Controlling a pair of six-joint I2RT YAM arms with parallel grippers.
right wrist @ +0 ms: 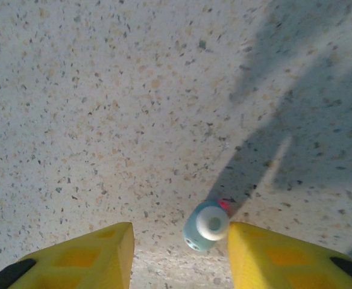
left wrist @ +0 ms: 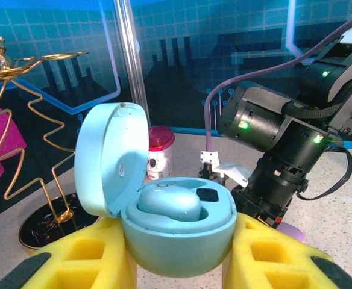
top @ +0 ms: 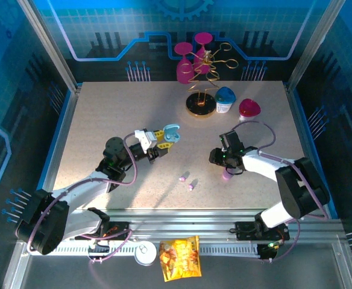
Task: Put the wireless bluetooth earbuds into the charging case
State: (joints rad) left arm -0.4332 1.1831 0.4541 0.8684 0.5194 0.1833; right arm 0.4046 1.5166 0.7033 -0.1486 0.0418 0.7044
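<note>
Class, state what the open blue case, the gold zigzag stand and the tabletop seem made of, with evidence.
Open blue case: probably matte plastic; smooth moulded shell, soft sheen. Gold zigzag stand: apparently polished metal wire; thin, bright glints. Tabletop: speckled stone or laminate; cannot tell which.

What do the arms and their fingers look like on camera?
The left arm and right arm have white links, black joint housings and looping lilac cables. Fingers are yellow, with square recesses and black patches. Green lights dot the right arm.

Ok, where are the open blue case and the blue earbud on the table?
open blue case (left wrist: pixel 179 247): left wrist view, front of its lower shell.
blue earbud (right wrist: pixel 213 223): right wrist view, its white round tip.
</note>
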